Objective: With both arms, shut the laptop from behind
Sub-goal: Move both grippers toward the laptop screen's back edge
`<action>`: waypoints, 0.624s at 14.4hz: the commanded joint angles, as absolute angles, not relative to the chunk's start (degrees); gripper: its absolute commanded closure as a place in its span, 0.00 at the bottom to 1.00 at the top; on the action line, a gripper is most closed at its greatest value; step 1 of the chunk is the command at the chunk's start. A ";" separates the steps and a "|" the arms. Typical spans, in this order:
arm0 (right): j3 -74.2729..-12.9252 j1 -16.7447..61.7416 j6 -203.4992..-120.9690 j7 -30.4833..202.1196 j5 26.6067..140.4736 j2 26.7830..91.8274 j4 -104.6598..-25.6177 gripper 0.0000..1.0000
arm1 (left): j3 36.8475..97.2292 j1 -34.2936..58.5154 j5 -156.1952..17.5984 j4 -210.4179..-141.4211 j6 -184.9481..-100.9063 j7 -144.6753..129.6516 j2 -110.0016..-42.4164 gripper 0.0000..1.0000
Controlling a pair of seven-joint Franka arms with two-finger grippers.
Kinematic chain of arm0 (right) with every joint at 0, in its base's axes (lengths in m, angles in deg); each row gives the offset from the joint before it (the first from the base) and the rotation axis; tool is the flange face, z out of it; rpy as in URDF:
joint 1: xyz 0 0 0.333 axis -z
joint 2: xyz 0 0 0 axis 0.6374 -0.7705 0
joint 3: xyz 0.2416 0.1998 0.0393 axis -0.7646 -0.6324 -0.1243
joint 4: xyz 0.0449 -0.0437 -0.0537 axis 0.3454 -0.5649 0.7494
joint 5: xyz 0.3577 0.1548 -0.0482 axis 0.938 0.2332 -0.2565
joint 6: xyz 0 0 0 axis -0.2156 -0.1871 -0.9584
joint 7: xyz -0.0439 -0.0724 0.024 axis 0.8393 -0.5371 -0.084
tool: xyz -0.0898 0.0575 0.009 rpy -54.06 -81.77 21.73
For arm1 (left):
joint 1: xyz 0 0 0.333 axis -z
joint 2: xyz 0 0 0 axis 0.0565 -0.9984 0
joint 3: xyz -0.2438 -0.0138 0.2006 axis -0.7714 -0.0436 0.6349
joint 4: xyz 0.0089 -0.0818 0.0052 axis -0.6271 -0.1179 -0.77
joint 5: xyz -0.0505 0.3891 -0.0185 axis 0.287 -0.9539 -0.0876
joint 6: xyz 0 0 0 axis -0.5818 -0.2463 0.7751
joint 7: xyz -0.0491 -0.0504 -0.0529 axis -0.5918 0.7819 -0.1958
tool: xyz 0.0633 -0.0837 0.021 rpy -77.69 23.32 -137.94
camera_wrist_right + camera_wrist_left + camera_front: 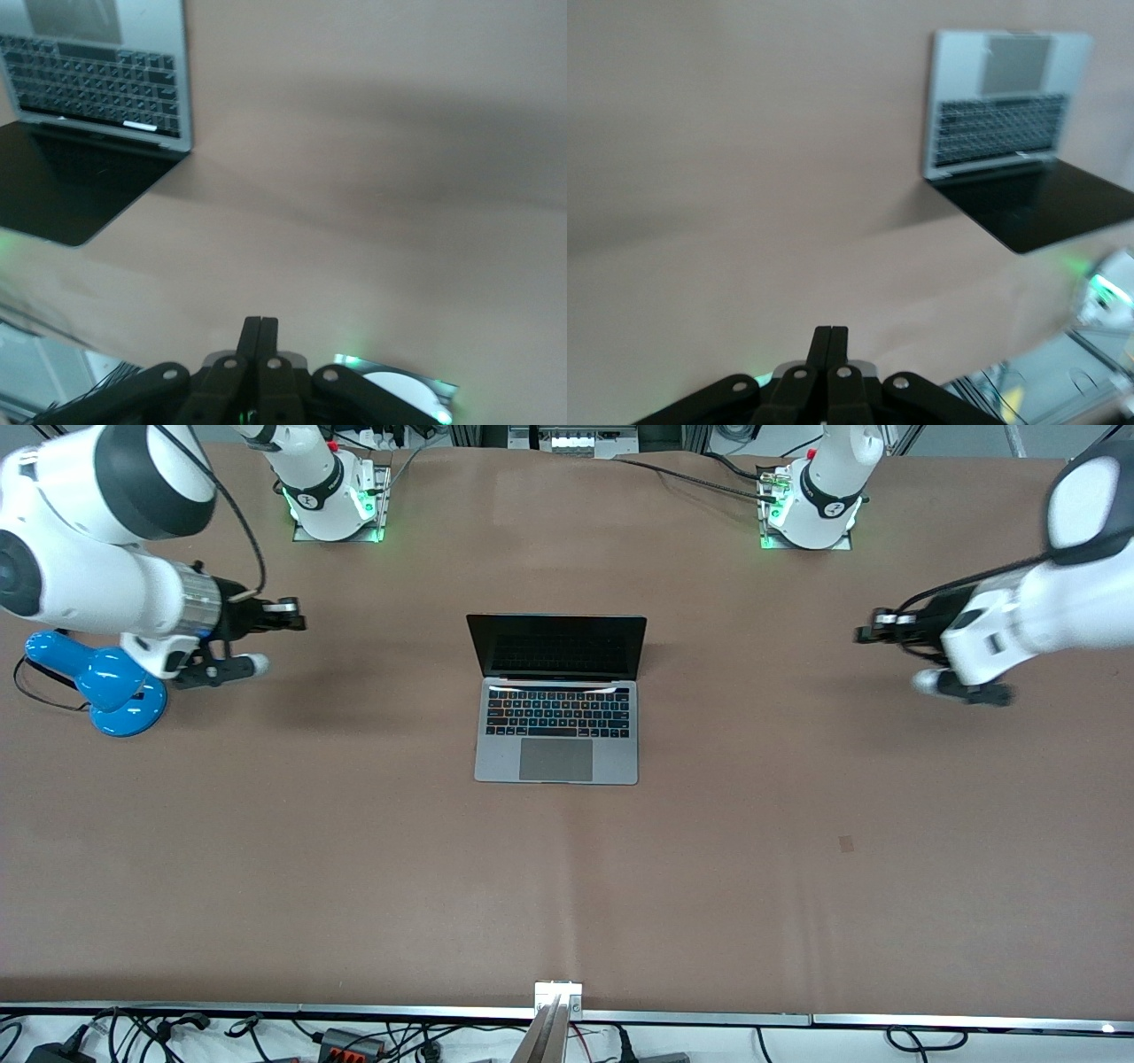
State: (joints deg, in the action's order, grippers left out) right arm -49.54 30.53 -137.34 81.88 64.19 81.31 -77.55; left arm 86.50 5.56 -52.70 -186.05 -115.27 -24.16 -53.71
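A brown desk (354, 868) filled the room's view, with cables along its near edge. The laptop (557, 726) sat open at its middle. The left gripper (864, 635) and right gripper (297, 615) hung over the desk's ends, fingers pressed together, empty.

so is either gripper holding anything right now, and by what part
Nothing is held. The left gripper and right gripper are both shut on nothing, up over bare table at their own ends, well apart from the open laptop.
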 commanded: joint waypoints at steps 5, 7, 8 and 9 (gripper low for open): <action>-49.22 19.14 -145.82 75.89 73.49 78.73 -84.68 1.00 | 74.40 5.52 -43.94 -205.21 -131.91 -30.40 -47.86 1.00; -49.22 14.40 -148.20 71.58 73.50 77.76 -84.68 1.00 | 70.71 5.52 -42.09 -208.82 -135.52 -30.40 -47.86 1.00; -49.22 12.63 -149.00 70.17 73.50 77.24 -84.77 1.00 | 68.51 5.52 -41.82 -209.44 -137.71 -30.40 -47.86 1.00; -49.22 11.31 -149.35 69.63 73.59 76.88 -84.77 1.00 | 67.01 5.52 -41.29 -209.45 -139.13 -29.61 -48.21 1.00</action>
State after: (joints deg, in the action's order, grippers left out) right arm -49.80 14.09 -148.00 71.71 72.57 76.87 -84.08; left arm 69.54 6.13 -43.12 -206.83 -136.00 -29.32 -50.13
